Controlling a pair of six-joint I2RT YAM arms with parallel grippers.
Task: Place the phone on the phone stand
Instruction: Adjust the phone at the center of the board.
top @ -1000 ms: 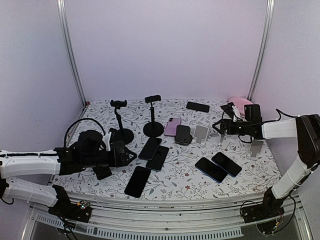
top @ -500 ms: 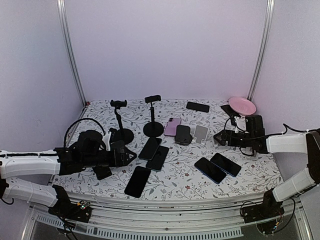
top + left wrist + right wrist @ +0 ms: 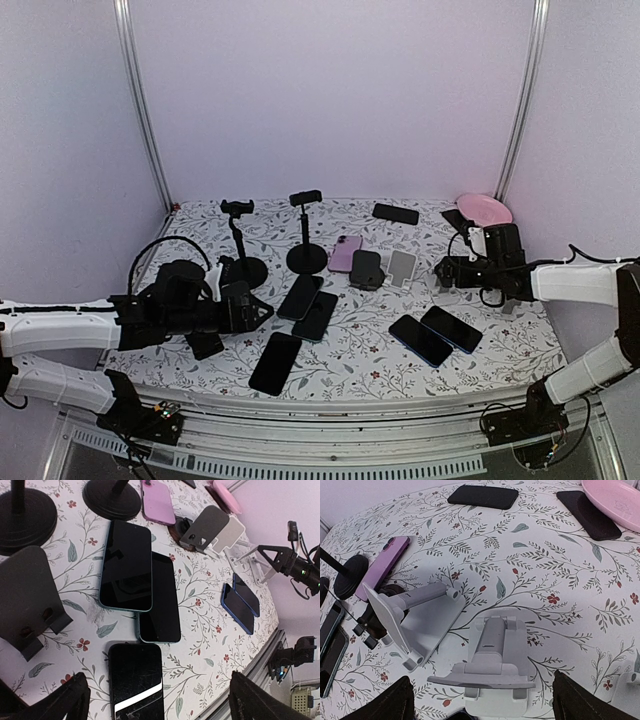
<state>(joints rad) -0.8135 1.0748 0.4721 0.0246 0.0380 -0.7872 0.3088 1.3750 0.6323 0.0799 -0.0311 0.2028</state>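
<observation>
**Q:** Top view?
**A:** The left gripper (image 3: 262, 312) is open and low, just beside the phone (image 3: 275, 362). The right gripper (image 3: 443, 271) is open, its arm stretched low at far right.

**Q:** Left wrist?
**A:** The phone (image 3: 136, 680) lies flat between spread fingers (image 3: 70, 700).

**Q:** Right wrist?
**A:** The stand (image 3: 492, 655) is upright between parted fingers (image 3: 580, 697), untouched.

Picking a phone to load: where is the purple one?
Top view: the purple phone lies mid-table toward the back, between a round black stand base on its left and a dark grey stand on its right.
</observation>
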